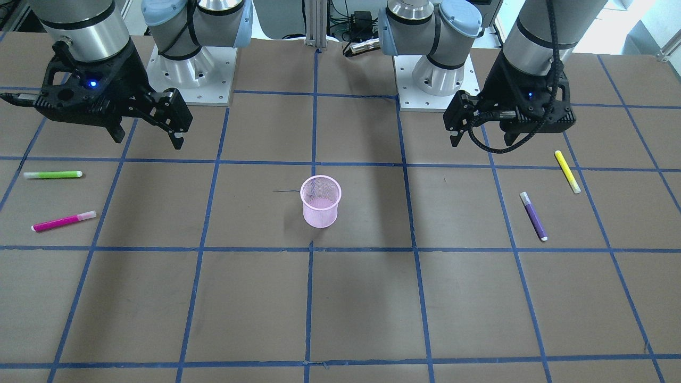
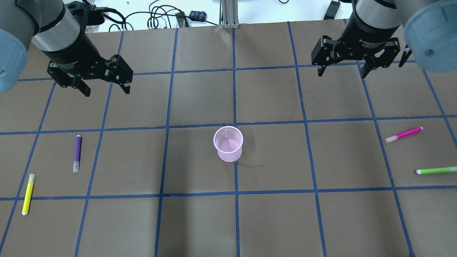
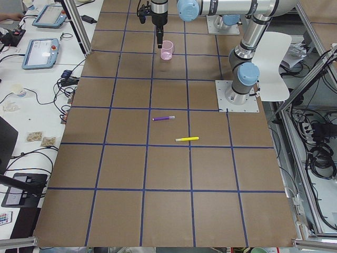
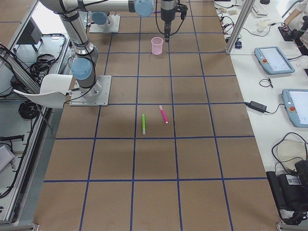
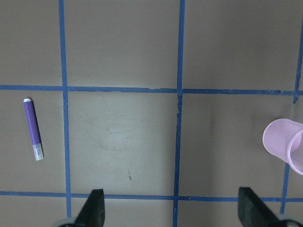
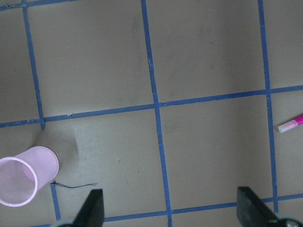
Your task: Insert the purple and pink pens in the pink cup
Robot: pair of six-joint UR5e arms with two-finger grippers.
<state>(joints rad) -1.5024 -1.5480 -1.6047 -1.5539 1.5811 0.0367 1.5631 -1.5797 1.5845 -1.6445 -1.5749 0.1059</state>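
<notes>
The pink mesh cup stands upright and empty at the table's middle, and it also shows in the front view. The purple pen lies flat on my left side, and shows in the left wrist view. The pink pen lies flat on my right side, its tip at the edge of the right wrist view. My left gripper hovers open and empty, beyond the purple pen. My right gripper hovers open and empty, beyond and inward of the pink pen.
A yellow pen lies near the purple pen on the left. A green pen lies near the pink pen on the right. A thin dark thread lies beside the cup. Blue tape lines grid the brown table.
</notes>
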